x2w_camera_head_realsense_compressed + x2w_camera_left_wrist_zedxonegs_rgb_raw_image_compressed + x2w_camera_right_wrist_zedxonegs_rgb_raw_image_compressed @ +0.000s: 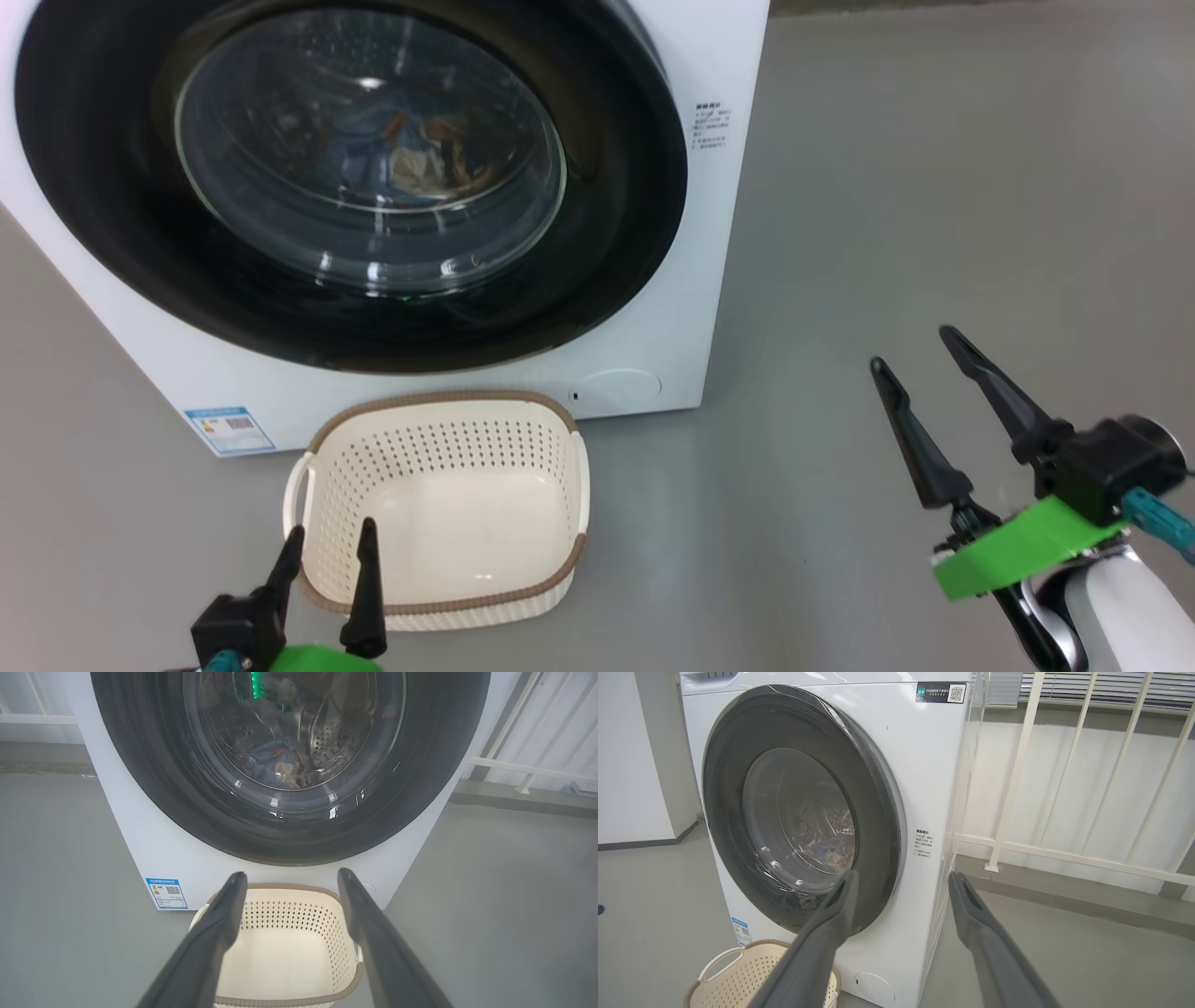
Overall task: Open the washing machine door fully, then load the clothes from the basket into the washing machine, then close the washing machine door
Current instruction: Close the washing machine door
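Since the door [364,243] sits flush against the machine [709,280] in the head view, with the clothes [401,154] bunched low in the drum [299,65] behind its glass and the basket [439,403] bare on the floor [934,187] just in front of the machine, the task looks all but finished. The left claw [331,528] hovers over the basket's rim on the side away from the machine, spread apart with nothing in it. The right claw [913,347] hangs well off to the machine's right, also spread and empty, angled up toward the machine.

From the left wrist, the fingers [210,938] frame the basket and aim at the foot of the machine, below the door.

From the right wrist, that arm's own fingers point at the machine's front right edge, just beside the door's rim. A white railing [1017,788] stands beyond the machine.

The door is likely stiff, fairly heavy and glossy enough to slip. Any last push belongs on its black ring, not on the bulging glass. The clothes should be soft, light and limp. The basket looks light and rigid, best taken by a side handle.
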